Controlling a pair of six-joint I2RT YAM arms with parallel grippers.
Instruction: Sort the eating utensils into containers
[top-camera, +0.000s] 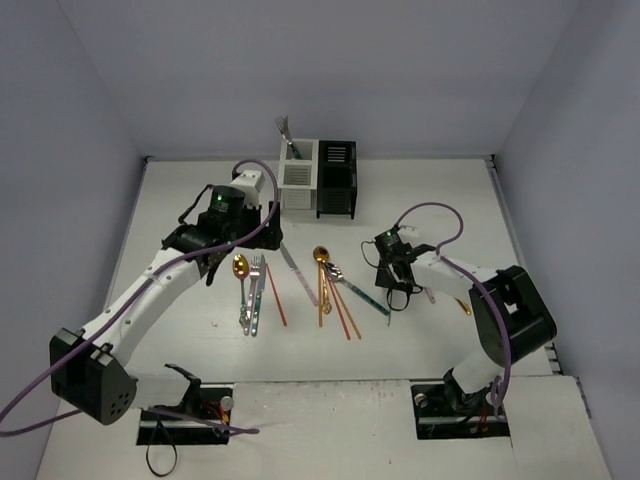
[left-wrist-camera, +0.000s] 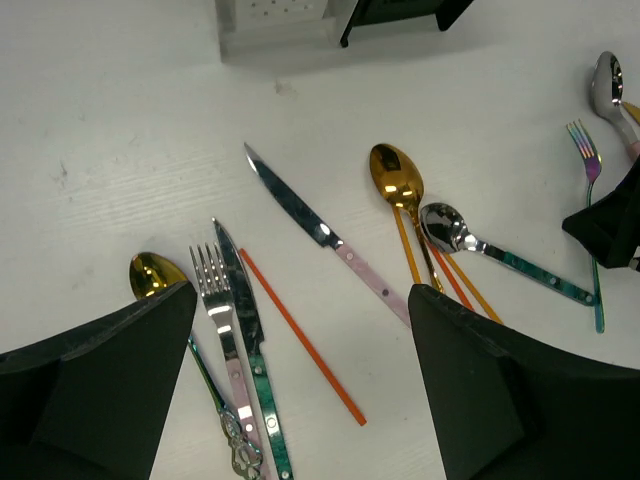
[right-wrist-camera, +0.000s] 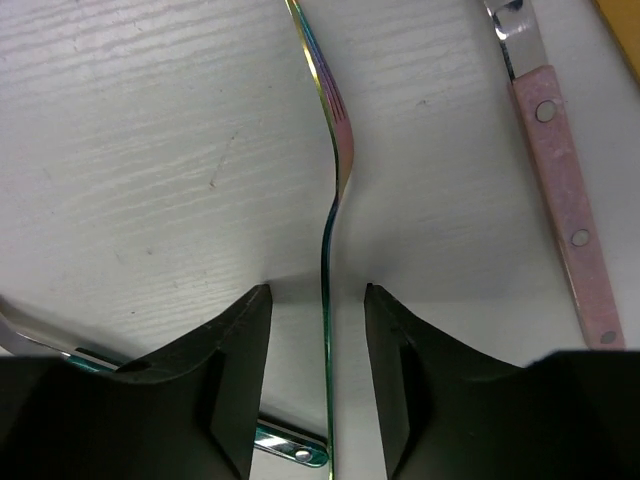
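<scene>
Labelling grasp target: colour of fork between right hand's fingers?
Iridescent rainbow fork; shows best in right wrist view.

Robotics lab test cell: bare white painted tabletop (top-camera: 180, 200) boxed in by plain pale lilac wall panels (top-camera: 420, 80), white-and-black jointed robot arms (top-camera: 150, 290) bolted at its near edge.

I look down on a white wood-grain table (top-camera: 450, 200) closed in by plain pale lilac walls (top-camera: 420, 80) under soft, even light.
</scene>
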